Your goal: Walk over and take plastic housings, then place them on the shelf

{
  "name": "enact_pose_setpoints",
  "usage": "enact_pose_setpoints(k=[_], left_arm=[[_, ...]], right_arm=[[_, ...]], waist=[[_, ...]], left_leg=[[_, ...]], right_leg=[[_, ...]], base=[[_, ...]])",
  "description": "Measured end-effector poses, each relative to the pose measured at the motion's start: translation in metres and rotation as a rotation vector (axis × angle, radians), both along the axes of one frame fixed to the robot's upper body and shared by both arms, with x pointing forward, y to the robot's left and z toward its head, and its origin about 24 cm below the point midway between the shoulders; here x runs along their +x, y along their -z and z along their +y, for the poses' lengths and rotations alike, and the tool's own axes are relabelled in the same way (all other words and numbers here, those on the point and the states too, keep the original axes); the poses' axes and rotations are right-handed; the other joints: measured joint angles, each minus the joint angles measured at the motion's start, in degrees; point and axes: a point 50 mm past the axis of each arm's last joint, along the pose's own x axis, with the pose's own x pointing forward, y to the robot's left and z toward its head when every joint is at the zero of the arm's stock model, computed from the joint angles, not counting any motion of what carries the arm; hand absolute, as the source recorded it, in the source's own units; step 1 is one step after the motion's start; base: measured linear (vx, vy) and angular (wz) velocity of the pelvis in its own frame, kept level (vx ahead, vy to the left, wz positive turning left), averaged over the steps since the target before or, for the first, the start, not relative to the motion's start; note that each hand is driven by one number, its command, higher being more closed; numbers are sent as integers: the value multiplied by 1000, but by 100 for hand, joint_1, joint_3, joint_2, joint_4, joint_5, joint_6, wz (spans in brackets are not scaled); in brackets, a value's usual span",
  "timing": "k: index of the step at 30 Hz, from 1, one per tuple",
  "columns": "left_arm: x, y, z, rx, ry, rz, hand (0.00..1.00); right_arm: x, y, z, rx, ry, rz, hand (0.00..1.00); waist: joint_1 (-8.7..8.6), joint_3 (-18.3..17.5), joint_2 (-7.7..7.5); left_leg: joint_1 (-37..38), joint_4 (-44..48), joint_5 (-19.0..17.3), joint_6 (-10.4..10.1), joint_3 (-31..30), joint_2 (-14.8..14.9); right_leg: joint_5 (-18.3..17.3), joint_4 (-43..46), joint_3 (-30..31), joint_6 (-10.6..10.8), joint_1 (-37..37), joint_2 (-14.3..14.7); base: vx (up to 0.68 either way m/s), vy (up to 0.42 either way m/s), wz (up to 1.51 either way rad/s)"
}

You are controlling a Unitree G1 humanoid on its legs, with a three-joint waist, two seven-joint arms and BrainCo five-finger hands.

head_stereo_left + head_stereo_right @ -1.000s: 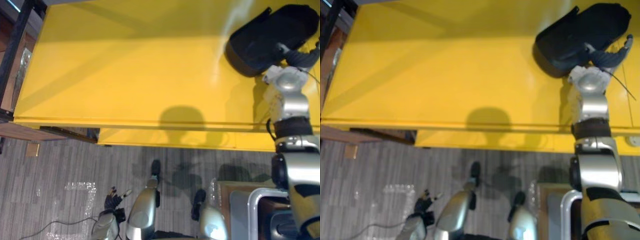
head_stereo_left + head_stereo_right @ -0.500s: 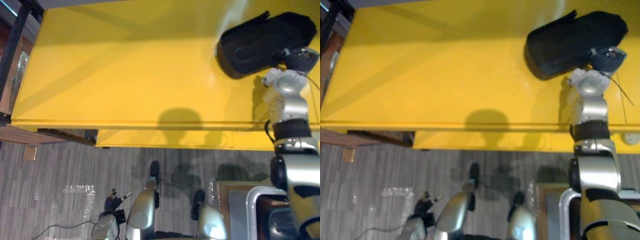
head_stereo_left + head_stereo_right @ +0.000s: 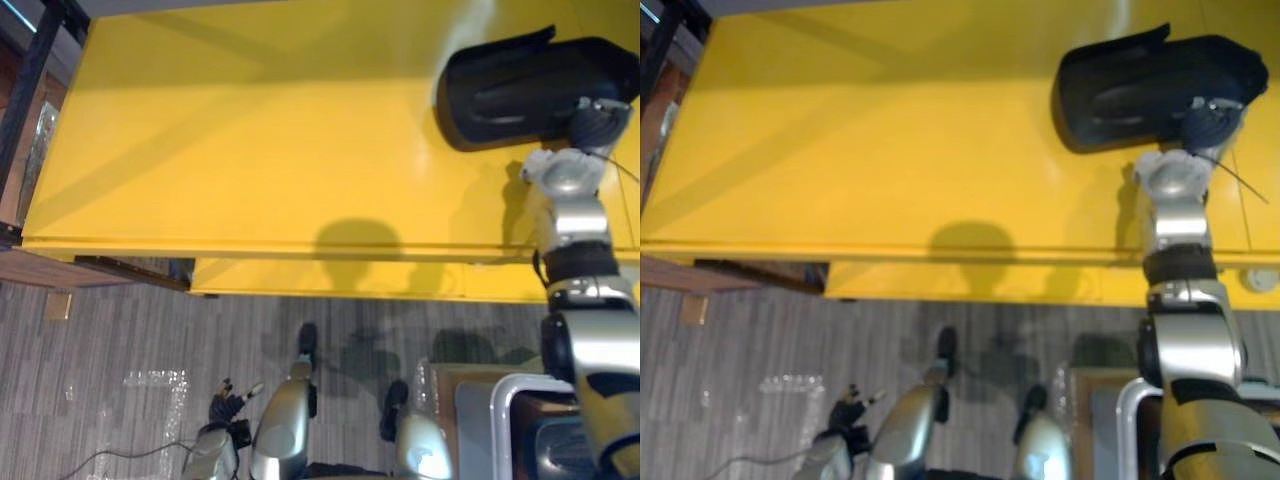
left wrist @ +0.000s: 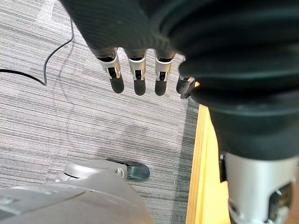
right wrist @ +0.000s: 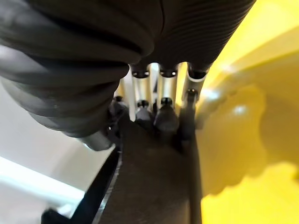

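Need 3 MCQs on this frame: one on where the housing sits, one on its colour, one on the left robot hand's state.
1. Where is the plastic housing?
A. on the floor
B. on the yellow surface, far right
C. in a bin

2. Its colour?
A. white
B. black
C. red

3. The left robot hand is:
A. open, holding nothing
B. curled round a housing
C. pressed on a wall

Key: B, it lies at the surface's far right, with the right robot hand at its near edge; B, the shell is black all over; A, the left wrist view shows straight fingers with nothing in them.
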Motion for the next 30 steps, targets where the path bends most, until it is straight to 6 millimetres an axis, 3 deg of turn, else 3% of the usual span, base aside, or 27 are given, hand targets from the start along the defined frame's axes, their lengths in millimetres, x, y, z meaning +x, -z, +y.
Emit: enact_pose_setpoints(k=[3, 6, 8, 12, 16, 21, 22, 30], left_arm=[[0, 0, 1, 2, -1, -1, 0], [1, -1, 2, 4, -1, -4, 0], [2, -2, 4, 10, 0, -10, 0], [4, -6, 14, 31, -2, -12, 0], [9, -12, 26, 64, -5, -38, 0], [12, -19, 36, 78, -28, -67, 0], [12, -19, 37, 79, -28, -69, 0], [6, -20, 51, 111, -29, -56, 0]], right_arm=[[0, -7, -2, -125, -15, 39, 100], [-1, -27, -5, -273, -24, 36, 100], [-5, -49, -5, -426, -24, 13, 100], [-7, -88, 16, -755, -83, -23, 100], [-10, -99, 27, -1066, -104, 46, 100], [-15, -103, 27, -1314, -133, 160, 100], [-16, -104, 27, -1326, -140, 164, 0], [-20, -104, 36, -1403, -245, 155, 0]], waist=[[1, 0, -14], [-7, 6, -24], [-2, 22, -51], [55, 22, -154], [130, 22, -305], [216, 37, -477], [235, 43, -489], [284, 89, -610]], left_leg=[[-10, 0, 1, 1, -5, 0], [-67, 0, 6, -1, -48, -5], [-129, 0, 29, 3, -139, -6], [-129, 1, 29, 2, -141, -1], [-126, 0, 28, 1, -175, 1], [-130, -1, 23, 4, -204, 9], [-130, -1, 22, 4, -199, 13], [-142, -2, -15, 16, -152, 51]], right_leg=[[2, -11, -10, 3, 0, 9], [10, -43, -68, 14, -6, 19], [22, -48, -151, 16, -4, 21], [30, -110, -164, 14, 38, 39], [52, -208, -217, 13, 112, 60], [123, -354, -266, 1, 194, 99], [130, -366, -266, -1, 195, 109], [199, -452, -241, -5, 194, 138]], base=[[0, 0, 0], [4, -2, 9], [30, -16, 16], [38, -33, 3], [33, -30, 5], [7, -10, 2], [0, 0, 0], [-3, -12, -2]])
